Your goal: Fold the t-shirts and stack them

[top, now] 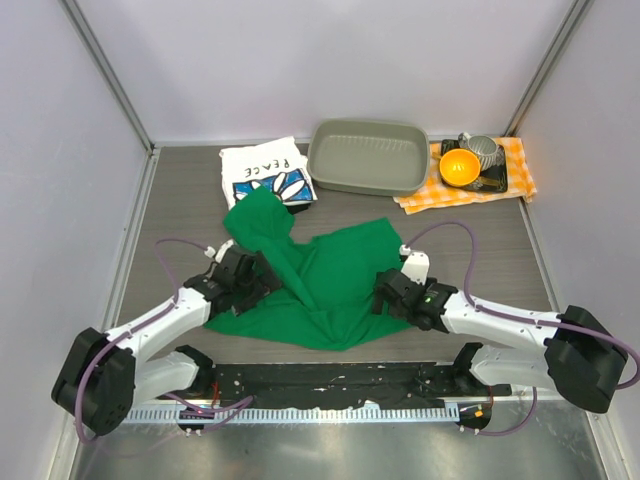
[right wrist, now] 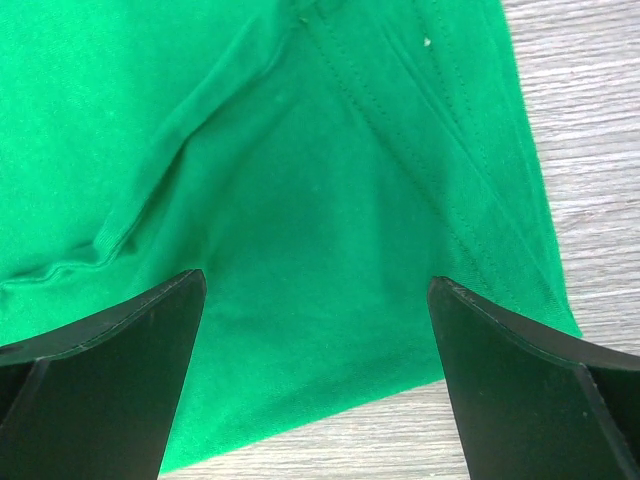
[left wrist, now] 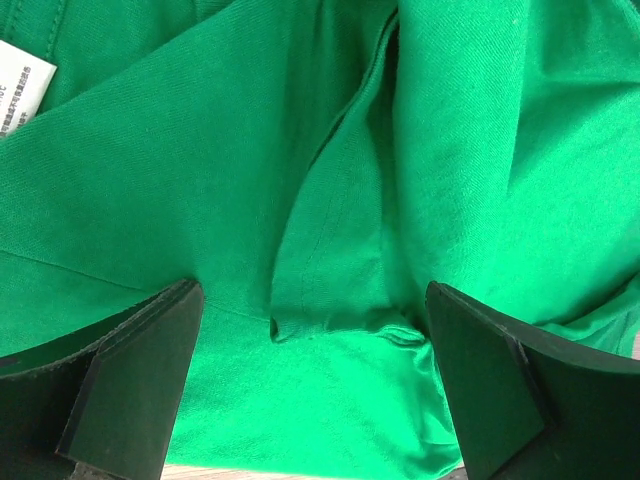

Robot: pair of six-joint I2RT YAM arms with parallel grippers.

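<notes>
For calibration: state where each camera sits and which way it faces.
Top external: above, behind bases; looks down on table; left arm and right arm show.
Left wrist: on left arm; faces green t-shirt; open left end effector shows.
Right wrist: on right arm; faces that shirt's edge; open right end effector shows.
Shared by all: green t-shirt.

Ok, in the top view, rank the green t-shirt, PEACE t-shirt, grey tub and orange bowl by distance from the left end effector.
1. green t-shirt, right beneath the left end effector.
2. PEACE t-shirt, just behind it.
3. grey tub, back centre.
4. orange bowl, back right.
</notes>
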